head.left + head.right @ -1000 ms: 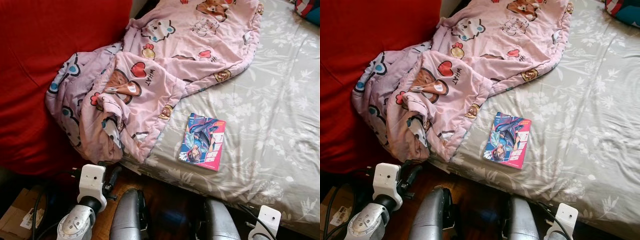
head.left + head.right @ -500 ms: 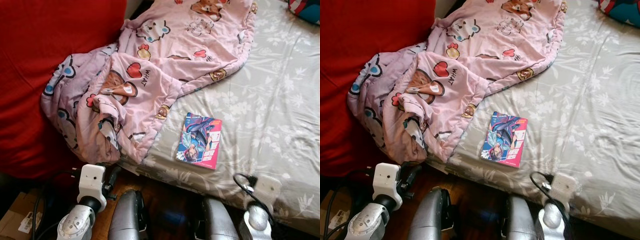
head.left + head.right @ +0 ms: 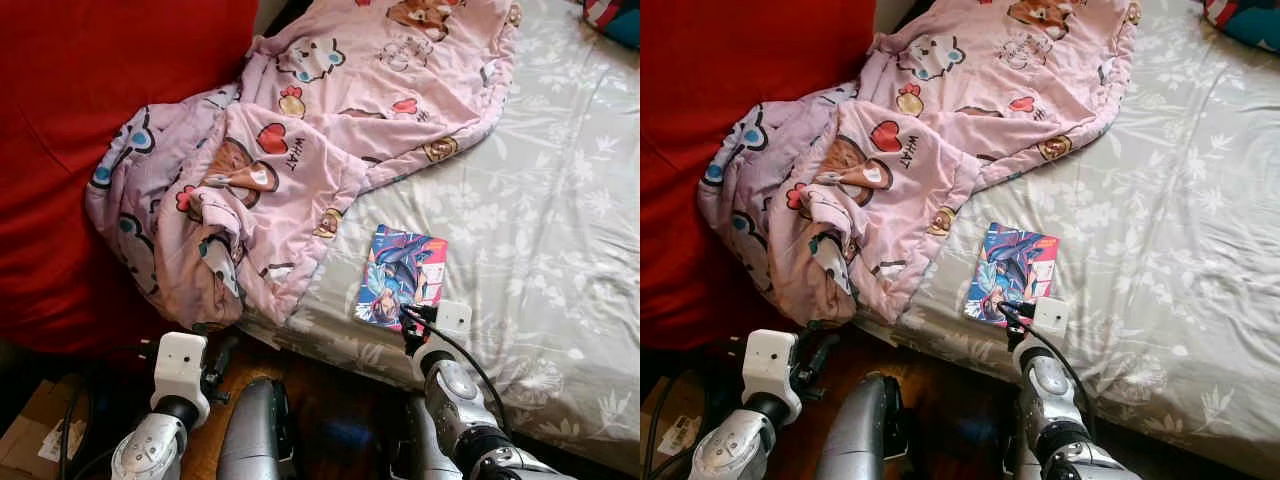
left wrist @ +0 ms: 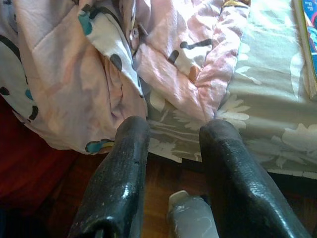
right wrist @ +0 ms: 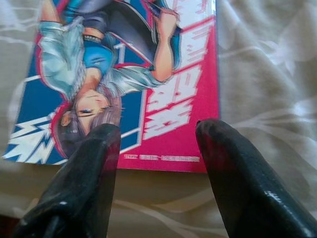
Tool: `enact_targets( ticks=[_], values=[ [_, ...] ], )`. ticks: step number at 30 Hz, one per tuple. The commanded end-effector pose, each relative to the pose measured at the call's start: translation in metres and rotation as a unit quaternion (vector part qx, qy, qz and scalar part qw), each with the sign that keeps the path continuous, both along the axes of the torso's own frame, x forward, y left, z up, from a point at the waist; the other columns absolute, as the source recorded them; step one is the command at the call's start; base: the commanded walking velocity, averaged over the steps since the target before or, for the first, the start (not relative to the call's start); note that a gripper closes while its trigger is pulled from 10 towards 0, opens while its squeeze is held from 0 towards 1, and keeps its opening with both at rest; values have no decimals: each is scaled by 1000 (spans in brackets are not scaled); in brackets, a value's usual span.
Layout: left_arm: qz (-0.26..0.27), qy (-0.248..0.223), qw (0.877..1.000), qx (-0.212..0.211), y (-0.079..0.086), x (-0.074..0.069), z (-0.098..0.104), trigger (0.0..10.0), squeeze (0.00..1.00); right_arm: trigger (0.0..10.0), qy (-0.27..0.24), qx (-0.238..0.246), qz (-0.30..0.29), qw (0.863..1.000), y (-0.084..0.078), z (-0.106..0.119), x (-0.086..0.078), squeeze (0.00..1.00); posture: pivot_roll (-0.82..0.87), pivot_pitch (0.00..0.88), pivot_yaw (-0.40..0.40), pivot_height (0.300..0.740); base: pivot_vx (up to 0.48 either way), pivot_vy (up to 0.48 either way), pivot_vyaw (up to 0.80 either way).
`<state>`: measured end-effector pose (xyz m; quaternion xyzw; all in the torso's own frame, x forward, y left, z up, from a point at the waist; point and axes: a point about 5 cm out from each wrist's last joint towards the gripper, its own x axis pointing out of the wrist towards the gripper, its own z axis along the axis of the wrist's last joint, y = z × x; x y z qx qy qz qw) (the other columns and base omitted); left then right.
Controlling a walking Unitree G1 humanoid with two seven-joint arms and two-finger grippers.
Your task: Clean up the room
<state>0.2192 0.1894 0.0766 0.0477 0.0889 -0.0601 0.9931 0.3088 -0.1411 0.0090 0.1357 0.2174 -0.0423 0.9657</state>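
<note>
A comic book [image 3: 402, 276] with a pink and blue cover lies flat on the grey floral bedsheet [image 3: 540, 220], near the bed's front edge. My right gripper [image 5: 156, 163] is open just at the book's near edge [image 5: 163, 163], both fingers over its lower margin, nothing held. The right wrist [image 3: 440, 345] sits over the bed's edge, right below the book. My left gripper [image 4: 173, 168] is open and low beside the bed, pointing at the hanging corner of a pink cartoon blanket [image 3: 300, 150].
The crumpled blanket covers the bed's left part and spills over the edge. A red cover [image 3: 90, 130] fills the left. A colourful item [image 3: 615, 15] lies at the bed's far right corner. Dark wooden floor [image 3: 330, 420] and a cardboard box [image 3: 35, 435] lie below.
My right arm has risen from beside the bed and moved left and forward, bringing its open gripper to the book's near edge. The left arm has stayed put.
</note>
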Motion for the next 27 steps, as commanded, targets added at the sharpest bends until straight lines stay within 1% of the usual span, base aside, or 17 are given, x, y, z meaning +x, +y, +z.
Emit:
enact_targets(
  ticks=[1, 3, 4, 7, 8, 9, 10, 16, 18, 23, 27],
  values=[
    [11, 7, 1000, 9, 7, -6, -1, 10000, 0, 10000, 14, 13, -10, 1000, 2, -4, -3, 1000, 126, 323, 53, 636, 0, 0, 0],
    [14, 8, 1000, 10, 8, -8, -1, 10000, 0, 10000, -5, 25, -14, 1000, 1, 2, 3, 1000, 128, 328, 54, 636, 0, 0, 0],
    [16, 9, 1000, 11, 9, -11, -1, 10000, 0, 10000, -28, 38, -23, 999, -2, 10, 9, 1000, 131, 334, 54, 636, 0, 0, 0],
    [16, 10, 1000, 12, 9, -13, -1, 10000, 0, 10000, -35, 33, -30, 998, -7, 15, 12, 1000, 134, 339, 53, 636, 0, 0, 0],
    [17, 10, 1000, 12, 9, -14, -1, 10000, 0, 10000, -31, 26, -33, 999, -10, 15, 13, 486, 136, 348, 52, 636, 0, 0, 0],
    [17, 10, 1000, 12, 9, -15, 0, 10000, 0, 10000, -28, 23, -33, 999, -11, 14, 12, 486, 138, 349, 50, 636, 0, 0, 0],
    [18, 10, 1000, 12, 9, -16, 0, 10000, 0, 10000, -23, 22, -35, 999, -12, 13, 12, 0, 140, 351, 50, 636, 0, 0, 0],
    [21, 13, 1000, 13, 10, -21, 1, 10000, 0, 10000, 4, 35, -48, 998, -17, 4, 5, 0, 147, 363, 53, 636, 0, 0, 0],
    [21, 16, 1000, 14, 10, -24, 0, 10000, 0, 10000, 18, 44, -58, 997, -19, -2, 0, 0, 150, 367, 55, 636, 0, 0, 0],
    [22, 19, 999, 15, 11, -27, 1, 10000, 0, 10000, 33, 54, -59, 996, -18, -9, -6, 0, 153, 374, 56, 636, 0, 0, 0],
    [23, 20, 999, 16, 11, -28, 1, 10000, 0, 10000, 35, 62, -54, 996, -17, -10, -7, 0, 155, 377, 58, 636, 0, 0, 0]
  ],
)
